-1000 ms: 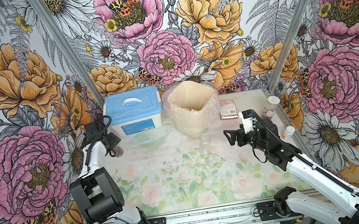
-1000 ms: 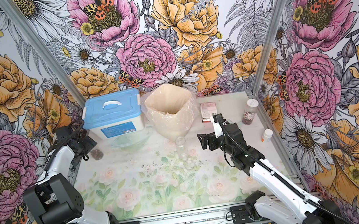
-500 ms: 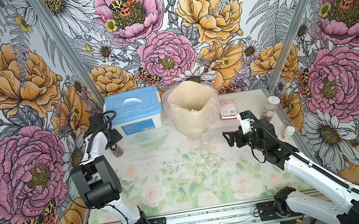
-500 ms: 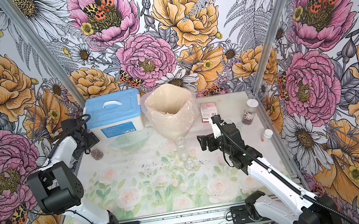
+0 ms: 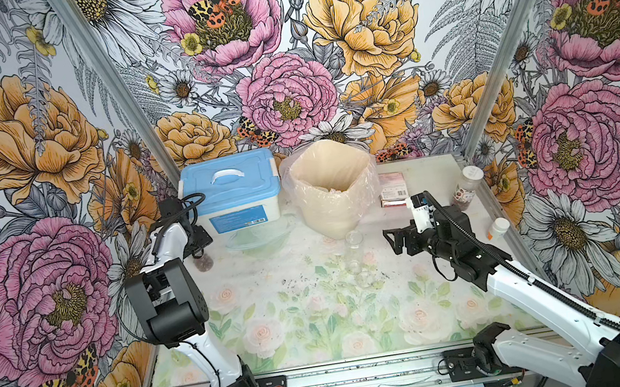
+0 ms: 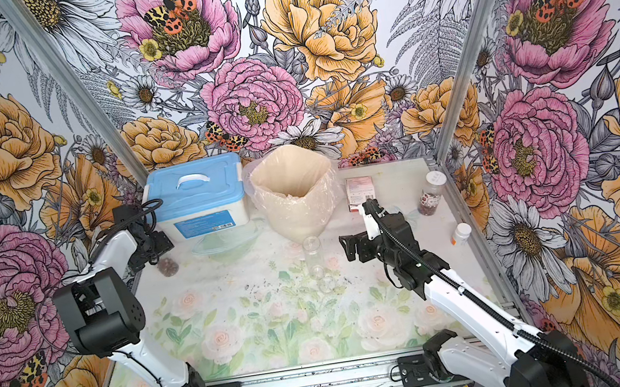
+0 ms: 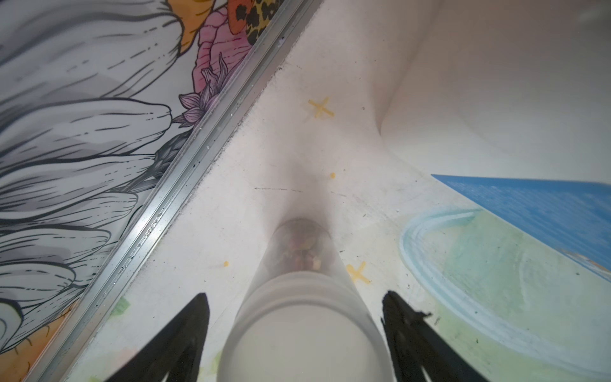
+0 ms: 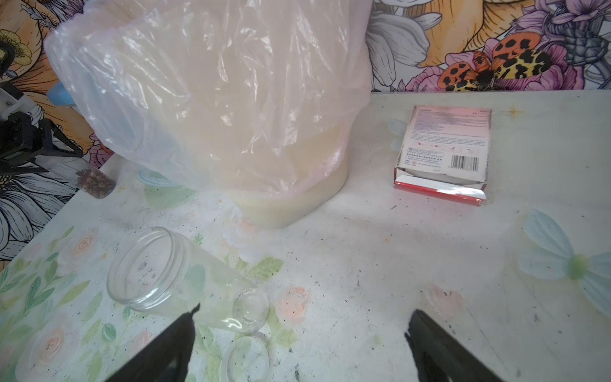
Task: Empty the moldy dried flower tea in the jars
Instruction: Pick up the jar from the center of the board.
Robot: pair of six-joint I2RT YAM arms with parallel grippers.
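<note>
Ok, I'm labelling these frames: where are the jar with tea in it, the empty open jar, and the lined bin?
tea jar (image 8: 96, 183): right wrist view, its tea-filled bottom end.
empty jar (image 8: 205, 287): right wrist view, its clear side wall.
lined bin (image 5: 327, 208): a top view, its bagged front wall.

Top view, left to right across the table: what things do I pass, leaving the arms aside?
In order: slim jar of dried flower tea → blue-lidded storage box → bag-lined bin → red carton → labelled jar → small white-capped bottle. The empty jar overlaps the bin, so omitted.

Overhead stereo pair facing down, wrist cameras close
</note>
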